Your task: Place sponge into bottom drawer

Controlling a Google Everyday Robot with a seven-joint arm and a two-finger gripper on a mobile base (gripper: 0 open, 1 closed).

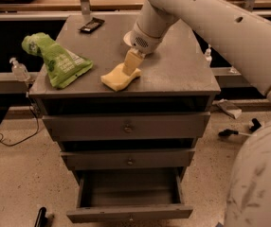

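Fingertips (132, 60) apart, at the rear edge of the sponge (115, 80), gripper (129, 70) angled down over it, sponge flat near the front edge of the tabletop (183, 70), green bag (59, 63) by the left edge, bottom drawer (130, 213) pulled open below, upper drawers (126, 126) closed.

- Green bag (59, 63): lies on the left part of the grey cabinet top (183, 67), crumpled end toward the far left.
- Flat black object (91, 25): at the far edge of the cabinet top.
- White bowl (127, 38): only a sliver shows, far of the gripper (130, 67), which is over the middle of the cabinet top.
- Top drawer (126, 126) and middle drawer (128, 159): both closed, each with a small round knob.
- Clear pump bottle (18, 70): on the left ledge beside the cabinet.
- Black cable (12, 136): on the speckled floor (22, 183), left.
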